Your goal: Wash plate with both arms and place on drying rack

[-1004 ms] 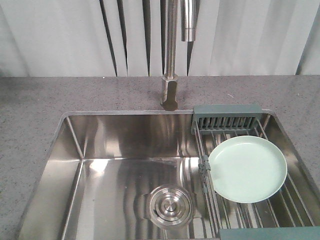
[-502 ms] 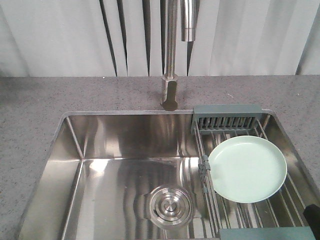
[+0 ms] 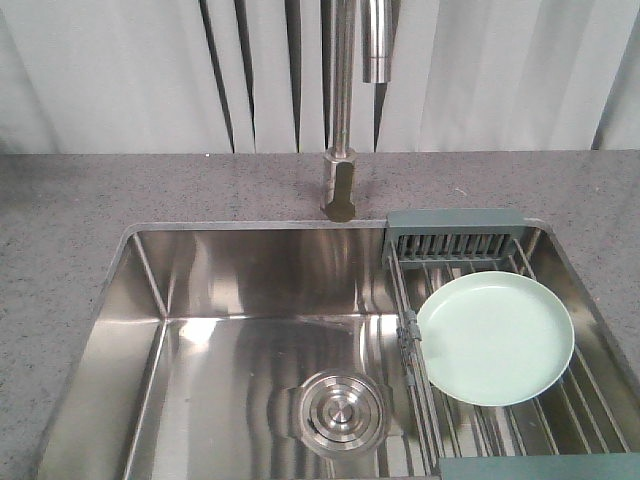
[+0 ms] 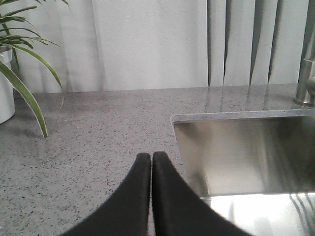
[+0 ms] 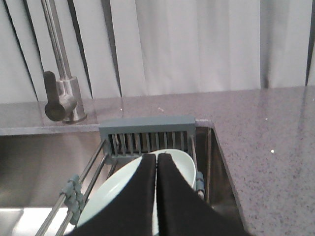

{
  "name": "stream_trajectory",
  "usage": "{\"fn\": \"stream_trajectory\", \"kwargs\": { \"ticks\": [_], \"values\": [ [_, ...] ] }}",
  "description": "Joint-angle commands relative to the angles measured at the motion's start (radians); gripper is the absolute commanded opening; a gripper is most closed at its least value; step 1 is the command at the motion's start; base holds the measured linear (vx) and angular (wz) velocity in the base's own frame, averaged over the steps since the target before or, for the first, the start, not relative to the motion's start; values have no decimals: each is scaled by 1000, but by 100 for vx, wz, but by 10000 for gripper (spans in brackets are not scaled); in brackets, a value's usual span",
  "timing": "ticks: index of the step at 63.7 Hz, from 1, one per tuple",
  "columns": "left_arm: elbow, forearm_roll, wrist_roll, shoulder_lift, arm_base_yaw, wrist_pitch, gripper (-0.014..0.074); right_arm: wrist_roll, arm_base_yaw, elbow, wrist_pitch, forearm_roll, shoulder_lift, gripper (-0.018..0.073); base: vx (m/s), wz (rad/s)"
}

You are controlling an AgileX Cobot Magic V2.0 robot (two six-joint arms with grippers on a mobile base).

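The pale mint-green plate (image 3: 495, 338) lies flat on the wire bars of the drying rack (image 3: 455, 236), which spans the right end of the sink. Neither arm shows in the front view. In the right wrist view my right gripper (image 5: 157, 157) is shut with nothing in it. It hovers just in front of and above the plate (image 5: 117, 191), with the rack's slotted end piece (image 5: 147, 127) beyond. My left gripper (image 4: 151, 156) is shut and empty, over the speckled counter (image 4: 88, 137) beside the sink's left wall (image 4: 236, 152).
The steel sink basin (image 3: 250, 330) has a round drain (image 3: 342, 418) near the front. A tall faucet (image 3: 340, 100) stands behind the sink on the grey counter (image 3: 60, 220). A potted plant (image 4: 19, 83) sits at the far left, and curtains hang behind.
Half a second ago a black gripper part showed at the lower right corner of the front view. It has left that view now. The plate has not moved.
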Motion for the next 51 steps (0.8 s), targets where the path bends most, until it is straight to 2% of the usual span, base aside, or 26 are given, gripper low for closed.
{"fn": "stream_trajectory", "kwargs": {
  "ticks": [1, 32, 51],
  "values": [
    [21, -2, -11, -16, 2, -70, -6, -1, -6, 19, -44, -23, -53, -5, 0, 0],
    [21, -2, -11, -16, 2, -70, -6, 3, -55, 19, -50, -57, -48, -5, 0, 0],
    [21, -2, -11, -16, 2, -70, -6, -1, -56, 19, -52, -97, -48, -5, 0, 0]
  ]
}}
